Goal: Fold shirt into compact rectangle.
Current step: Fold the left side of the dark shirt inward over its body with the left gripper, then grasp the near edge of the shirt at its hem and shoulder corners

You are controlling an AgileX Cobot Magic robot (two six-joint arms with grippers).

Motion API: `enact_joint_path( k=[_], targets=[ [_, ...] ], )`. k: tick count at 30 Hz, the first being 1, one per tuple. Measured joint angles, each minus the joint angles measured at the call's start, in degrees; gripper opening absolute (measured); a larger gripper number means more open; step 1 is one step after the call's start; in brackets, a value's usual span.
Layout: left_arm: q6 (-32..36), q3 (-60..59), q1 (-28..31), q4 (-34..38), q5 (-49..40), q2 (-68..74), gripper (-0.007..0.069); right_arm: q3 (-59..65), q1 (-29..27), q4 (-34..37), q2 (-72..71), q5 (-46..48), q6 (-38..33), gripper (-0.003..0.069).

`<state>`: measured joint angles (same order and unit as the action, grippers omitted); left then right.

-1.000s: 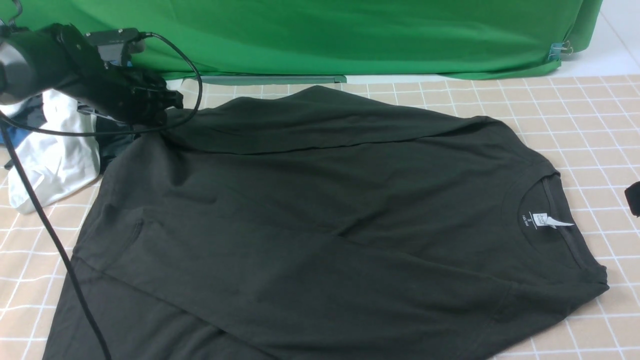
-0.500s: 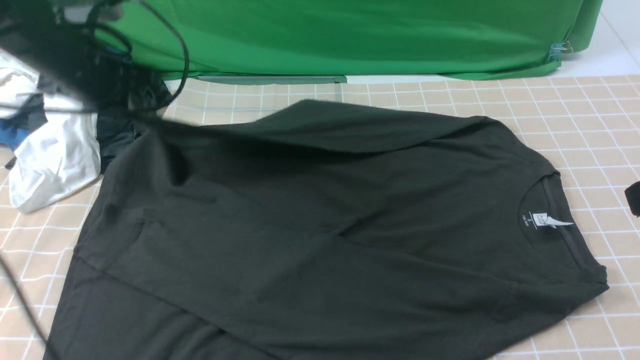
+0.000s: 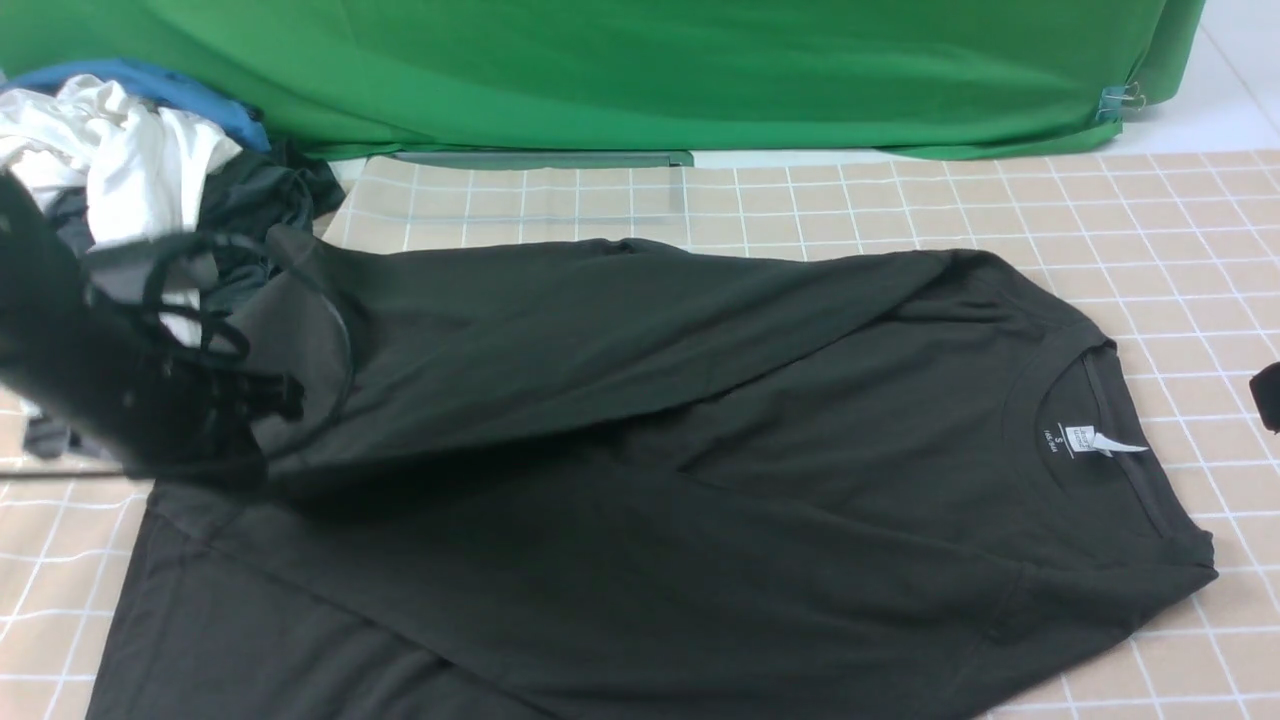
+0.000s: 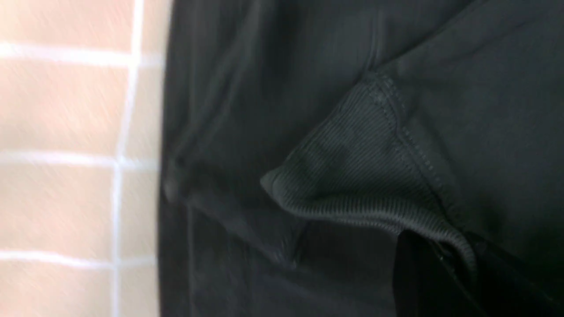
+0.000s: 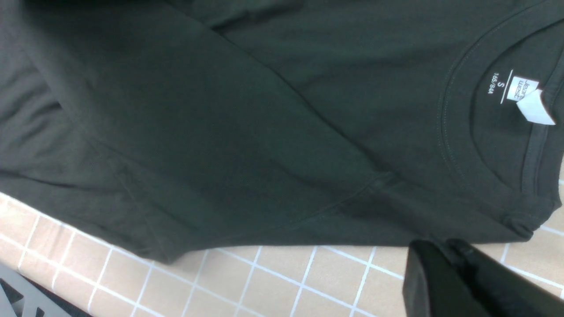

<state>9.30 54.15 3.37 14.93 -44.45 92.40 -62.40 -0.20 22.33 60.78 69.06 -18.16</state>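
The black shirt lies spread on the checked cloth, its collar and white neck tag to the right. Its far sleeve is drawn across the body toward the left. My left gripper, blurred, is shut on that sleeve's ribbed cuff; the cuff edge runs between the dark fingers. My right gripper shows only as a dark tip at the right edge. In its wrist view the right gripper is shut and empty, just off the shirt's shoulder edge, near the tag.
A heap of clothes sits at the back left: a white garment, something blue and a dark grey garment. A green backdrop closes the far side. Peach checked cloth covers the table.
My left arm swung up from the back left, then down and nearer, carrying the sleeve over the shirt body. The sleeve's far edge moved nearer. The clothes heap is now uncovered. The right gripper stayed put.
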Motion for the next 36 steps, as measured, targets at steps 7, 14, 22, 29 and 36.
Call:
enact_joint_path(
  k=[7,14,22,29,36],
  targets=[
    [0.0,-1.0,0.0,0.6,-0.1,-0.1,0.0088,0.0,0.0,0.0,0.0,0.1,-0.1,0.0071],
    [-0.1,6.3,0.0,-2.4,-4.3,-0.1,0.0409,0.0,0.0,0.0,0.0,0.1,0.2,0.0071],
    [-8.2,21.4,0.1,-9.1,3.5,5.1,0.0533,0.0,0.0,0.0,0.0,0.1,0.4,0.0071],
    [-9.3,32.4,0.1,-10.4,4.5,18.3,0.0439,0.0,0.0,0.0,0.0,-0.3,0.5,0.0071],
    [-9.6,39.0,0.1,-15.4,6.9,27.7,0.0410,0.0,0.0,0.0,0.0,-0.3,0.6,0.0071]
  ],
)
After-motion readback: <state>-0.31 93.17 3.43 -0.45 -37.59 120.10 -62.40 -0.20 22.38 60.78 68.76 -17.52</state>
